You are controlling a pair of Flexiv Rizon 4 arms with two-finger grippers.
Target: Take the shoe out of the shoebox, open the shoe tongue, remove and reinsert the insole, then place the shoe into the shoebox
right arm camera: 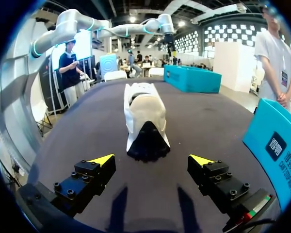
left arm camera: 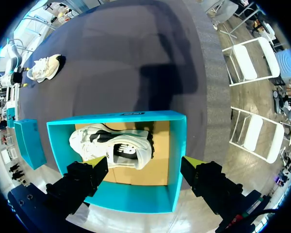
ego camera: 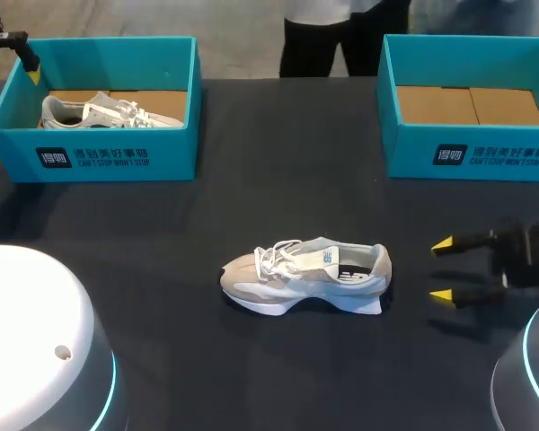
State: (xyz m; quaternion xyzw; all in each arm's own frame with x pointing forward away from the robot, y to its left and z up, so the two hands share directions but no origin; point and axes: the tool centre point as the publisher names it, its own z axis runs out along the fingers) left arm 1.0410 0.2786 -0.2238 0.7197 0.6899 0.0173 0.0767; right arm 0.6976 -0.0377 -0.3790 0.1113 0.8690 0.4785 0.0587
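A white and beige shoe [ego camera: 305,274] stands on its sole in the middle of the dark table, toe toward the left. My right gripper [ego camera: 442,269] stands open just right of its heel. In the right wrist view the heel and sole of that shoe [right arm camera: 144,116] lie straight ahead of the open gripper [right arm camera: 152,159], with a gap between. A second white shoe [ego camera: 108,111] lies inside the left teal shoebox [ego camera: 108,157]. My left gripper [left arm camera: 146,162] hangs open above that box, over the boxed shoe [left arm camera: 111,148], touching nothing.
A second teal shoebox [ego camera: 472,153] stands at the back right and holds only its cardboard floor. It rises close beside my right gripper as a teal wall [right arm camera: 276,141]. Two white rounded robot bases sit at the table's near corners.
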